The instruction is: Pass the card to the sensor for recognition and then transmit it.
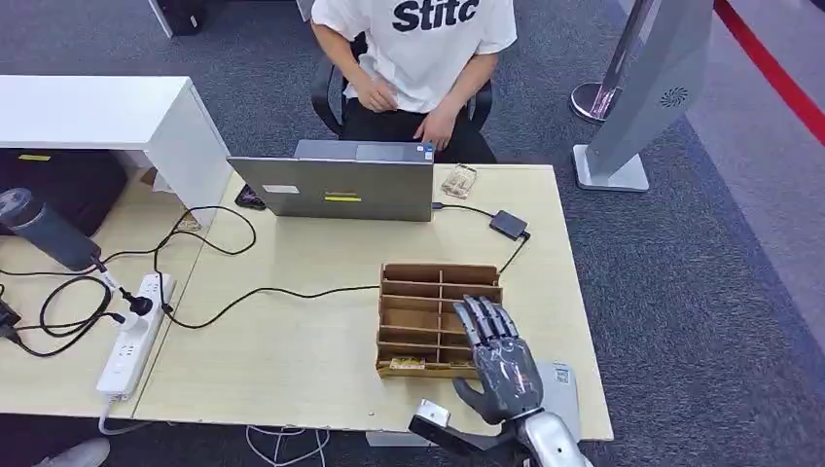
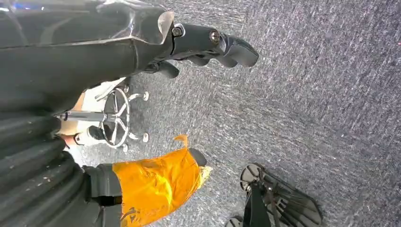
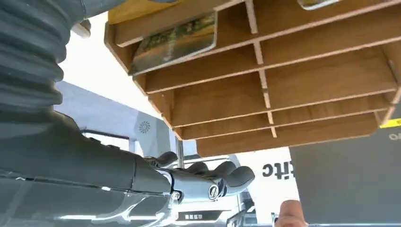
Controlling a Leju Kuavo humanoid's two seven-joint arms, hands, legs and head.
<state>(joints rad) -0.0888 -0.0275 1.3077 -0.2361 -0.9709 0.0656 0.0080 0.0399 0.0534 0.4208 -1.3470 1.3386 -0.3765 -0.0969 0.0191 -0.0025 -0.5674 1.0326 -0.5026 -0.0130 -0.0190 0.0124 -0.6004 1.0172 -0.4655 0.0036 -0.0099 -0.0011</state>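
A brown wooden card rack [image 1: 428, 292] with several slots stands on the table, right of centre. One card [image 1: 407, 363] lies in its nearest left slot; in the right wrist view another card [image 3: 175, 42], in the nearest right slot, has a greenish picture on it. My right hand [image 1: 498, 365] hovers over the rack's near right corner, fingers spread and holding nothing; its fingers [image 3: 222, 177] reach out beside the rack [image 3: 283, 94]. A small black sensor box [image 1: 508, 224] sits behind the rack, cabled to the laptop. My left hand [image 2: 208, 45] hangs over the carpet and holds nothing.
A grey laptop [image 1: 336, 185] stands at the table's far side, with a person [image 1: 418, 58] seated behind it. A power strip [image 1: 131, 336], cables and a dark bottle [image 1: 44, 229] lie at the left. A grey pad [image 1: 564, 381] sits under my right wrist.
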